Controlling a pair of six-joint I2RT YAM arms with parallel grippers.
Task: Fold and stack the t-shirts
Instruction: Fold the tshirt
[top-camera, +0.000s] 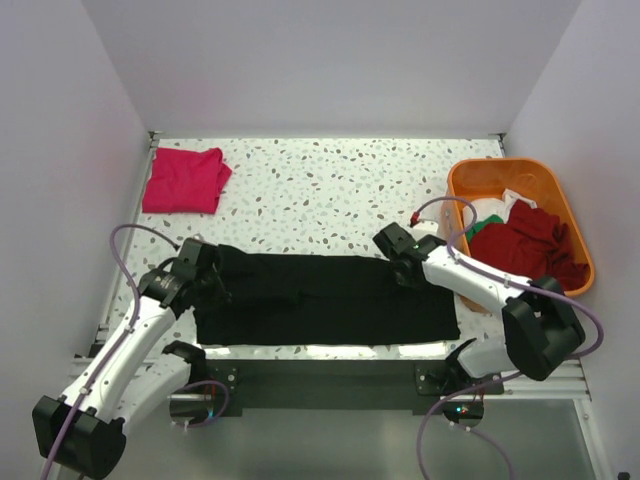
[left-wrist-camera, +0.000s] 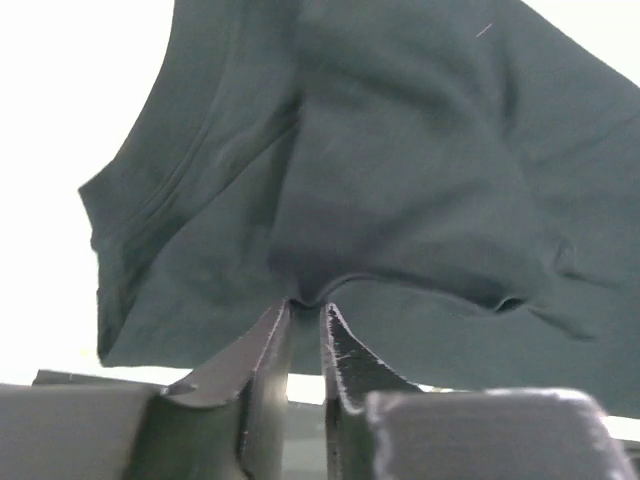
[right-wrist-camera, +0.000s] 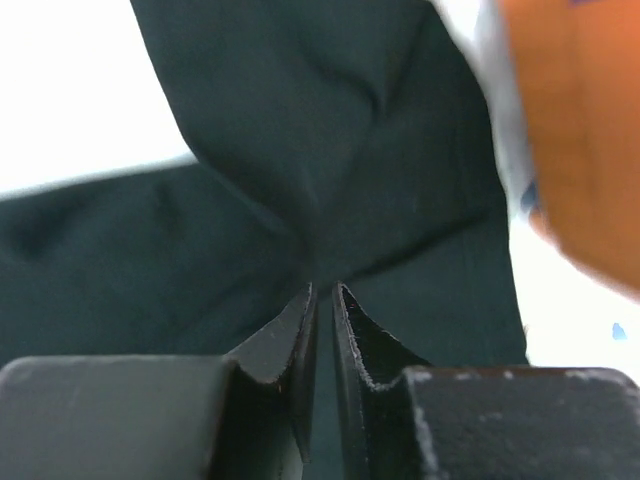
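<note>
Left end effector (left-wrist-camera: 305, 310) pinches a pucker of the black soft cloth t-shirt (left-wrist-camera: 400, 150); right end effector (right-wrist-camera: 323, 292) does likewise at the end nearer the orange plastic tub (top-camera: 500, 163), probably to keep the fold straight. Shirt lies flat on speckled counter (top-camera: 330, 190), left of tub.

Pinching a gather of black t-shirt (right-wrist-camera: 300, 150) in near-closed right gripper (right-wrist-camera: 322, 290); blurred orange tub (right-wrist-camera: 580, 130) upper right.
</note>
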